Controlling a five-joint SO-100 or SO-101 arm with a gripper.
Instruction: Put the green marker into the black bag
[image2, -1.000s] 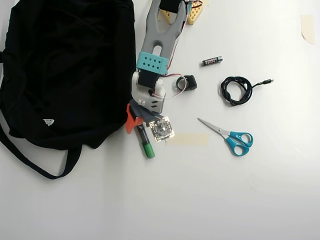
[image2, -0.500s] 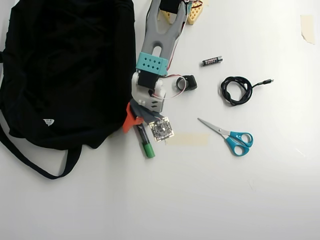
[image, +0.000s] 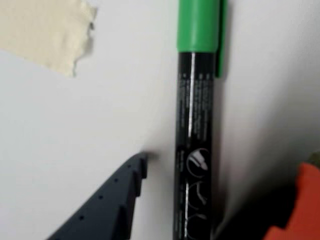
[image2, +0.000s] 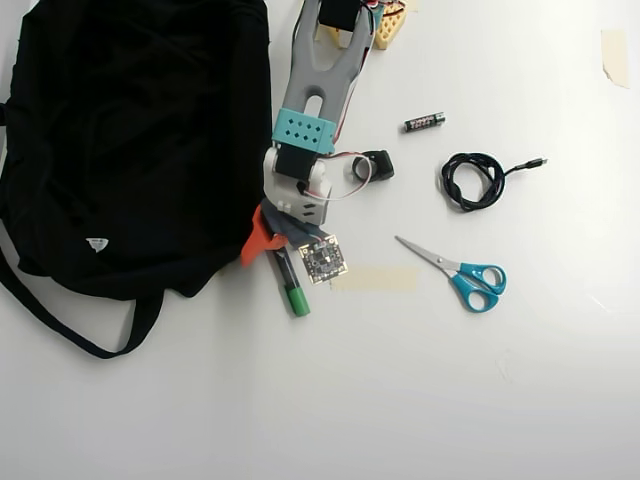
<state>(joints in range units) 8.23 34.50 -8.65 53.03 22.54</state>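
The green marker (image2: 290, 285) lies on the white table just right of the black bag (image2: 130, 140), its green cap (image2: 297, 300) pointing toward the near edge. In the wrist view the marker (image: 195, 150) runs straight up the frame, black barrel below and green cap above. My gripper (image2: 268, 250) is low over the marker's barrel end and open. In the wrist view the gripper (image: 225, 167) straddles the barrel, with the dark grey finger (image: 112, 202) on its left and the orange finger (image: 295, 210) on its right. Neither finger touches the barrel.
A strip of beige tape (image2: 375, 278) is stuck to the table right of the marker and shows in the wrist view as tape (image: 45, 35). Blue-handled scissors (image2: 460, 272), a coiled black cable (image2: 472, 180) and a small battery (image2: 424, 122) lie further right. A bag strap (image2: 60, 320) loops toward the near edge.
The orange finger has swung a little to the left toward the bag, widening the jaws. The arm and the marker have stayed where they were.
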